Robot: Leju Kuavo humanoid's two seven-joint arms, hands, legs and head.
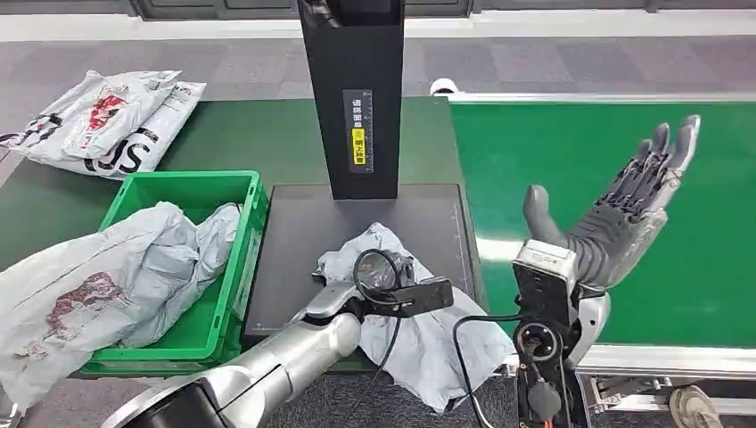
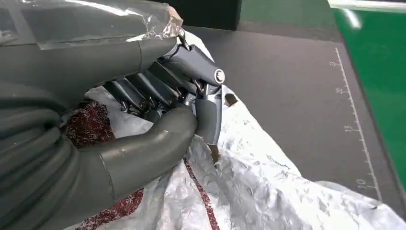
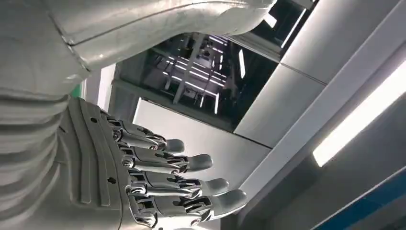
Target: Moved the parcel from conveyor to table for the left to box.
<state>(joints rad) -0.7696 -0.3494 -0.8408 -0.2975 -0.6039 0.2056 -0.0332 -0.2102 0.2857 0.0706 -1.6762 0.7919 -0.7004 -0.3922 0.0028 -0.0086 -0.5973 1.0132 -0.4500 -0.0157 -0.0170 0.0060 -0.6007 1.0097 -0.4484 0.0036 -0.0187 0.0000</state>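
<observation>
Lettering is showing on a narrow black label with white Chinese characters and a yellow patch (image 1: 358, 125), too small to read, running down the front of the tall black upright column (image 1: 351, 89) that is standing at the back of the dark grey flat platform (image 1: 294, 250). Bold black letters, partly readable as "US", are showing on the white printed plastic mailer bags (image 1: 107, 120) lying on the green tabletop (image 1: 258, 134) at the far left. A white ruler scale with the numbers 10, 15 and 20 (image 2: 361, 139) is running along the platform's edge in the left wrist view.

The left robot hand (image 2: 182, 110) is resting on the crumpled grey plastic parcel with a dark red print (image 1: 419, 334), its fingers (image 2: 208, 117) curled down and pinching the plastic against the thumb. The parcel is lying on the near part of the dark platform, spilling over its front edge. The right robot hand (image 1: 624, 214) is hanging above the green conveyor belt (image 1: 713, 223), fingers pointing up and close together, thumb apart, and holding nothing.

A green plastic crate (image 1: 227, 267) is sitting just left of the platform, with another large crumpled grey bag (image 1: 98, 290) draping over its near left side. The floor beyond is looking grey and striped.
</observation>
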